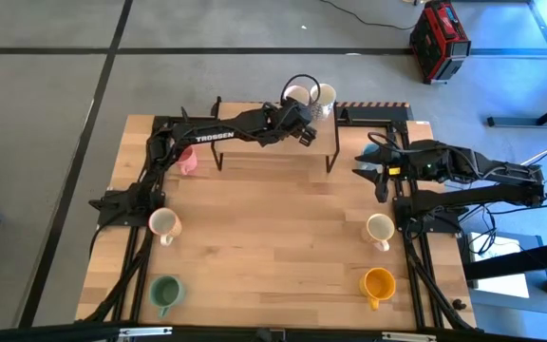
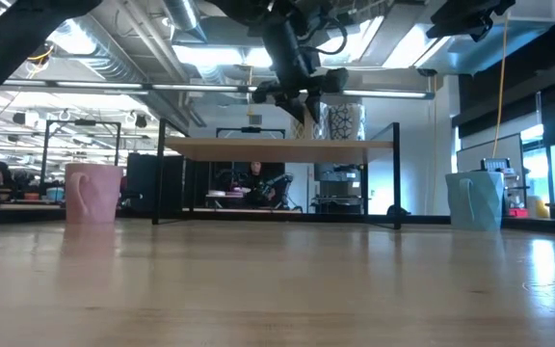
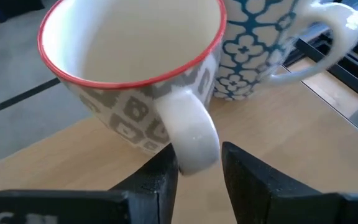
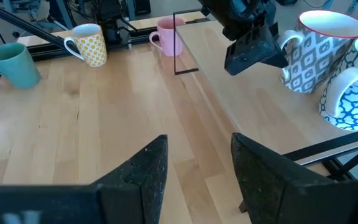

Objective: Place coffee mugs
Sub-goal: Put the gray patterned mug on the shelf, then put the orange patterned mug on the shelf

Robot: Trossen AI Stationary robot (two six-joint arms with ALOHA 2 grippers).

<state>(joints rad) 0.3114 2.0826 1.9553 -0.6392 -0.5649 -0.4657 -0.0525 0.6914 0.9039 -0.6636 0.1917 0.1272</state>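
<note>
On the raised shelf [image 1: 273,144] at the far side of the surface [image 1: 273,256], the left tool [image 3: 197,171] stands at the handle of the grey-patterned mug [image 3: 135,81]. Its fingers [image 3: 160,180] sit narrowly parted on either side of the handle, with a slight gap showing on one side; whether the grip is fully released cannot be confirmed. The mug stands upright on the shelf, directly beside the blue-patterned mug [image 3: 260,50]. The handle points straight back toward the left tool, so withdrawal should run along the handle axis, away from the mug body.

The right tool [image 4: 194,168] waits over the right side of the surface, fingers moderately apart, holding nothing. Remaining mugs stand on the surface: pink mug [image 1: 188,161], green mug [image 1: 165,293], yellow-dotted mug, light blue mug, red-patterned mug, orange-yellow mug [image 1: 378,283].
</note>
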